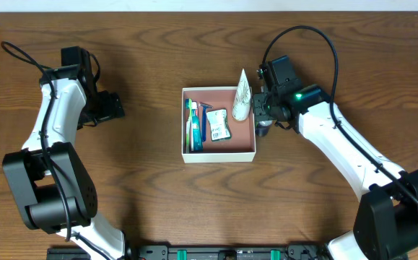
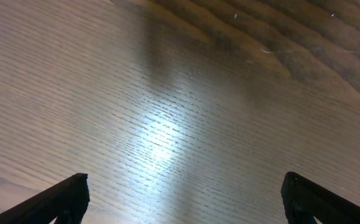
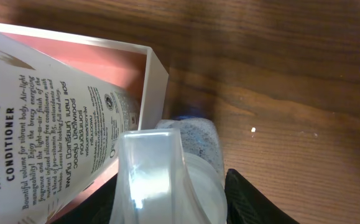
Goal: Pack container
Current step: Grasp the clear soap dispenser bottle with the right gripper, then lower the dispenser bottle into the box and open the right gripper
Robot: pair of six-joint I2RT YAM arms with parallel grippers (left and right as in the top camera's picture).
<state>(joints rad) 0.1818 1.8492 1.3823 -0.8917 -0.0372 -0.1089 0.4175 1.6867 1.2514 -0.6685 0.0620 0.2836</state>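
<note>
The container point(image 1: 219, 156), a square shallow box with white walls and a reddish-brown inside, sits at the table's middle. In it lie a teal toothpaste and toothbrush point(image 1: 192, 127) and a small packet point(image 1: 218, 124). A white conditioner tube point(image 1: 242, 97) leans in its back right corner; it also shows in the right wrist view point(image 3: 36, 112). My right gripper point(image 1: 265, 114) is shut on a small clear bottle point(image 3: 173, 174) just outside the container's right wall point(image 3: 152, 87). My left gripper point(image 1: 113, 107) is open and empty over bare table at the far left.
The left wrist view shows only wood grain between the open fingers point(image 2: 183, 193). The right arm's cable arcs above the back right of the table point(image 1: 317, 36).
</note>
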